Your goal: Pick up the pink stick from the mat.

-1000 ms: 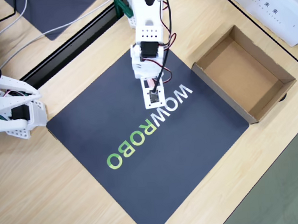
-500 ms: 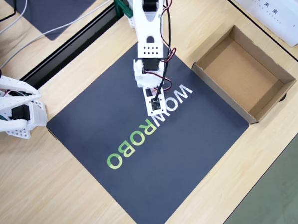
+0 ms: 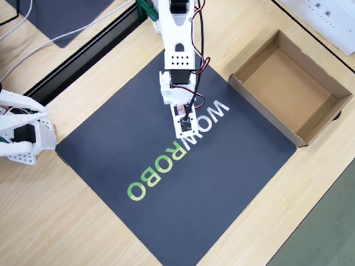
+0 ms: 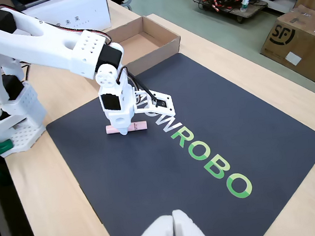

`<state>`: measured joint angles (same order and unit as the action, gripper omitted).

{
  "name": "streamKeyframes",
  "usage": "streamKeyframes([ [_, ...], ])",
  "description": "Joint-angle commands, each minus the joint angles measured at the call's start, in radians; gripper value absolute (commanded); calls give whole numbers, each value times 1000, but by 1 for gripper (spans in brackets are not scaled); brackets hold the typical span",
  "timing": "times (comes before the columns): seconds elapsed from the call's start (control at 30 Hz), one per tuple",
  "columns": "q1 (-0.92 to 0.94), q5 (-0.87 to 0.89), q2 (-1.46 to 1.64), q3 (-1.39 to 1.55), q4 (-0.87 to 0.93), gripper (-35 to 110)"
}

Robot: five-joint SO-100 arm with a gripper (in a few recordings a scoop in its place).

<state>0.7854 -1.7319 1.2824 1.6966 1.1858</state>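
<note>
Wooden table noted beneath mat (image 4: 246, 115). Pink stick (image 4: 126, 127) lies flat near "W". Gripper (image 4: 124, 129) set astride stick; closure cannot be told. Stick judged light, rigid, smooth; mid-length grasp advised.

Mat (image 3: 187, 210) bare across lower half of overhead view; open cardboard box (image 3: 288, 91) stands off its upper right edge; white arm base (image 4: 9, 118) at fixed view's left.
</note>
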Motion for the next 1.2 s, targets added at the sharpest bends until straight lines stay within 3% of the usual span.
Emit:
streamKeyframes([
  [0.0,-9,-11,64,-21,-23,0],
  [0.67,-333,44,525,-31,-114,0],
  [1.17,-736,310,328,-207,-52,0],
])
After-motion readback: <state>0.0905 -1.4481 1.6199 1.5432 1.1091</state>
